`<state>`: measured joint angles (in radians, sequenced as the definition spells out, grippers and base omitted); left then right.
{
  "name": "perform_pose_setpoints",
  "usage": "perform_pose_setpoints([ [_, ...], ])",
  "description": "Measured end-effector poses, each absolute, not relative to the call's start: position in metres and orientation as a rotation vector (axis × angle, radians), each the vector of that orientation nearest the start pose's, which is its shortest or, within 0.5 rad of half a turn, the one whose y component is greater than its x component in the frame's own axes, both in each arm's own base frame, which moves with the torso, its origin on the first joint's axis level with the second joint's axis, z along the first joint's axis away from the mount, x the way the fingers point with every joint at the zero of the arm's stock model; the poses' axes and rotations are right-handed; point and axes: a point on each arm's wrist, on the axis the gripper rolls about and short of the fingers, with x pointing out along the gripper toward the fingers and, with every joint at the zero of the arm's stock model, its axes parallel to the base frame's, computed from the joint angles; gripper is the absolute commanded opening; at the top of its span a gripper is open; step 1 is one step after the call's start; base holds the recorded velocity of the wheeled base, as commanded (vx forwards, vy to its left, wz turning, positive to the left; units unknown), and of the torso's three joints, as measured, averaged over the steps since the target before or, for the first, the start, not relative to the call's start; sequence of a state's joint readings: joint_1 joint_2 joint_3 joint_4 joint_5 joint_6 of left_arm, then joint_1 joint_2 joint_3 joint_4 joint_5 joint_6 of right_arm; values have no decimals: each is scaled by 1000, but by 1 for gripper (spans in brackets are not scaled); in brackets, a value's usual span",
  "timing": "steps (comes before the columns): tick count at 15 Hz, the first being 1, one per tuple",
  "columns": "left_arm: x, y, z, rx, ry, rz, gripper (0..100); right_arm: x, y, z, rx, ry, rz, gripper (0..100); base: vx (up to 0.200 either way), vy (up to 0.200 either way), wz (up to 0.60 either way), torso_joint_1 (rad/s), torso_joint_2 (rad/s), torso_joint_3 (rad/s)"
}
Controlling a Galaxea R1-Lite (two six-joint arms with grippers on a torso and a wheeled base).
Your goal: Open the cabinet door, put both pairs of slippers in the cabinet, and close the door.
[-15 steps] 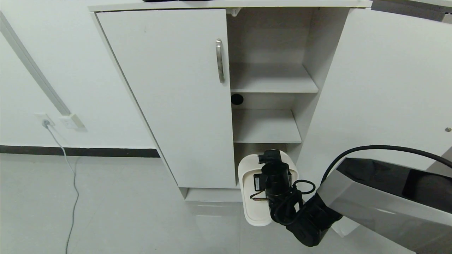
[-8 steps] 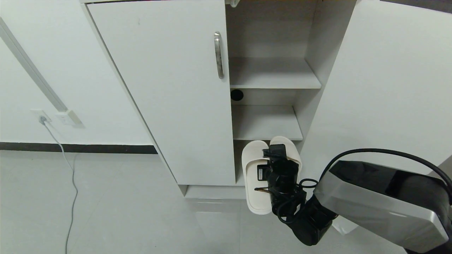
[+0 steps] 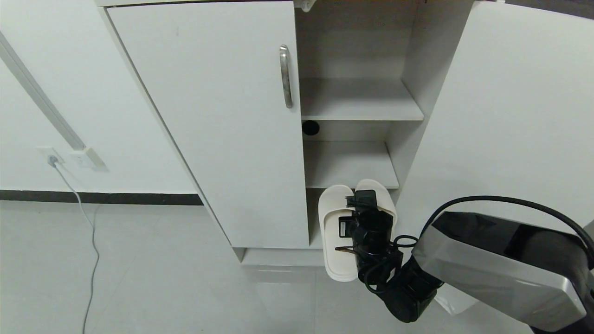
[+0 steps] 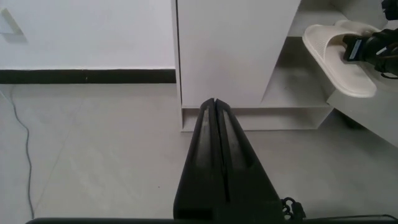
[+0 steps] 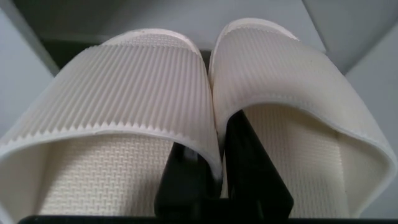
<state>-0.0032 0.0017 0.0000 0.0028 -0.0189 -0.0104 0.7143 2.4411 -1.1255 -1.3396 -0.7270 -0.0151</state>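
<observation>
Cream-coloured ribbed foam slippers [image 3: 335, 222], a pair held side by side with their inner edges touching, hang at the mouth of the lowest compartment of the white wooden cabinet [image 3: 413, 60], toes pointing inward and heels out over the pale grey tiled floor [image 3: 139, 278]. In the left wrist view the pair [image 4: 339, 53] sits raised above the compartment's bottom board, not resting on it. The right gripper [image 3: 361, 200] holds them from the heel side: in its own wrist view the black fingers [image 5: 252, 162] reach under the two straps and are clamped on the adjoining inner strap edges of the slippers [image 5: 124, 106], one finger in each shoe. Above the slippers are two bare white shelves [image 3: 357, 99], with a small dark round hole [image 3: 310, 127] in the back panel between them. The cabinet's right door [image 3: 510, 116] stands swung open, while its left door [image 3: 222, 120] is shut, its upright metal bar handle [image 3: 285, 76] beside the opening. The left gripper [image 4: 214, 106] is low over the floor, well apart from the slippers, pointing toward the cabinet's base, its long black fingers pressed together on nothing. On the wall to the left, a white socket [image 3: 51, 160] trails a thin grey cable down to the floor, above a black skirting stripe [image 3: 93, 198].
</observation>
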Motion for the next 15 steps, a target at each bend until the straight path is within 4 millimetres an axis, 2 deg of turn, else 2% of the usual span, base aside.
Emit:
perform_pose_setpoints([
  [10,-23,0,75,-9,5,-23,0,348,277,48,17,-28,-21,0,200,0,0,3,1,1],
  [15,-23,0,75,-12,5,-22,0,357,271,47,14,-28,-35,0,0,0,0,0,0,0],
])
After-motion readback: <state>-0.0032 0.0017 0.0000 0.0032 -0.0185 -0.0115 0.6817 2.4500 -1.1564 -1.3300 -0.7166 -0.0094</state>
